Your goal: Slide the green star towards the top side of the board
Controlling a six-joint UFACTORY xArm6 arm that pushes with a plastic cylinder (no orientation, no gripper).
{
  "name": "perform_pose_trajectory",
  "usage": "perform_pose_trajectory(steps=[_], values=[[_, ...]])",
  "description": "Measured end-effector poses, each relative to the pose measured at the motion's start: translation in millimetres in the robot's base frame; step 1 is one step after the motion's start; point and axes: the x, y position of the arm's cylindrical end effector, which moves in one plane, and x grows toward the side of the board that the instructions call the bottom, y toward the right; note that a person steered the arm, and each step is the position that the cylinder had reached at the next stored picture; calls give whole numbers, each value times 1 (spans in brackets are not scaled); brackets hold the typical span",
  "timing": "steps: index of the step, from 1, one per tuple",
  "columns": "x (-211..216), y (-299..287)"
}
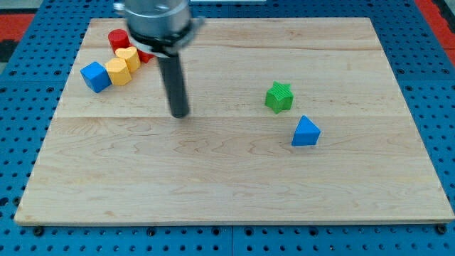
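Rod tip rests well left of the green star

My tip [180, 114] stands on the wooden board [234, 178], left of the middle and a little above the board's half-height. The dark rod rises straight from it to the grey arm housing at the view's top. This arm carries no end effector that can close or let go, so there is nothing released, clenched or grasped here; the tip touches no block.

The green star [279, 97] lies on the board right of centre, in the upper half, well apart from my tip and slightly higher in the view than the tip's end. Bare wood lies between the two. The star sits clear of the board's top edge, with a broad band of plank above it.

Just below and to the right of the star is a blue triangular block [306, 132], near it but not touching.

In the upper left corner a cluster of blocks sits together: a blue cube [95, 76] furthest to the view's left, a yellow block [118, 72] beside it, a second yellow block [129, 57] just above and to the right, and a red cylinder [117, 39] at the top. Another red piece [144, 54] peeks out behind the rod, its shape hidden. The cluster lies up and to the left of my tip, apart from it.

The board rests on a blue perforated worktop [21, 85]
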Motion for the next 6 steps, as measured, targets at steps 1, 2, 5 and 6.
perform_pose_trajectory(steps=[1,2,5,6], values=[[7,76],[11,106],[-46,165],[-82,144]])
